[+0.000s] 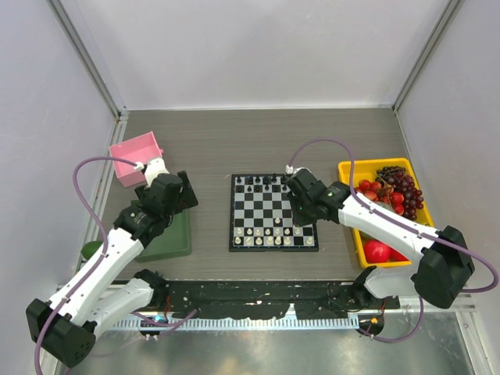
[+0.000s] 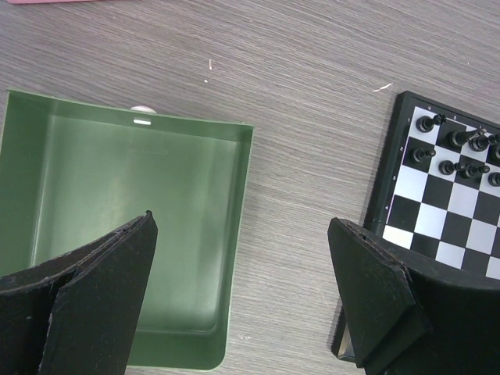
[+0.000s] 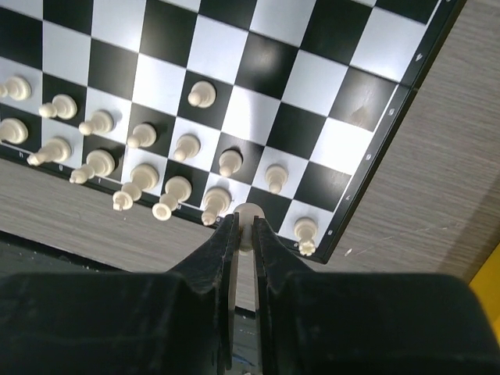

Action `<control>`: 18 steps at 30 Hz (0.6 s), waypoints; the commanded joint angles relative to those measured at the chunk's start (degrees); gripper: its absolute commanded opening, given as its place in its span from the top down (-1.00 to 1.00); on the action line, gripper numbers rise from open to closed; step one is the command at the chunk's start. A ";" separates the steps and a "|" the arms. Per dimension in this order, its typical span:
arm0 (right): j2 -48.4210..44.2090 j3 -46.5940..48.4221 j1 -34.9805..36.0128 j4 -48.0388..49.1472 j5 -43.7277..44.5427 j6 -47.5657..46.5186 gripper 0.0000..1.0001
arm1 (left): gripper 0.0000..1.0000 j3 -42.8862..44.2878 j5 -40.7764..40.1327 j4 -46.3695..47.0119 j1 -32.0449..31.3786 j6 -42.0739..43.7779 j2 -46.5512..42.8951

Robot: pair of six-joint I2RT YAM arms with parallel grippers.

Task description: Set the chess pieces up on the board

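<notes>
The board (image 1: pixel 266 207) lies flat in the middle of the table. Black chess pieces (image 1: pixel 262 183) stand along its far rows and cream-white chess pieces (image 1: pixel 269 237) along its near rows. My right gripper (image 1: pixel 299 221) hangs over the board's near right part. In the right wrist view it (image 3: pixel 246 230) is shut on a cream-white piece (image 3: pixel 249 212), just above the near row next to a white rook (image 3: pixel 305 232). My left gripper (image 2: pixel 242 266) is open and holds nothing, above the back right part of the green tray (image 2: pixel 117 195).
A pink box (image 1: pixel 137 158) stands at the far left behind the green tray (image 1: pixel 173 241). A yellow bin (image 1: pixel 349 168) with grapes and red fruit sits right of the board. Grey walls close in the table at the back and on both sides.
</notes>
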 commanded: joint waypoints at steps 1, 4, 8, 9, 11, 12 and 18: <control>-2.38 -1.33 2.38 -2.06 2.02 2.79 0.81 | -0.98 0.65 -0.14 1.57 0.26 -1.01 0.21; -3.35 -3.53 3.79 -2.24 2.29 4.29 0.81 | -0.98 0.65 -0.50 1.13 0.26 -1.27 0.30; -3.79 -5.64 4.76 -1.63 1.67 5.44 0.81 | -0.98 0.82 -0.41 1.13 0.26 -1.27 0.65; -3.70 -5.91 4.85 -1.45 1.85 5.61 0.81 | -0.98 0.91 -0.41 1.05 0.26 -1.27 0.83; -3.61 -6.70 4.85 -0.75 1.85 5.70 0.81 | -0.98 1.00 -0.32 1.13 0.26 -1.27 0.92; -3.44 -7.14 4.85 -0.40 1.76 5.79 0.80 | -0.98 1.09 -0.32 1.05 0.26 -1.27 1.09; -1.69 -7.41 4.85 1.63 3.07 5.61 0.81 | -0.98 1.26 -0.14 1.13 0.26 -0.83 1.09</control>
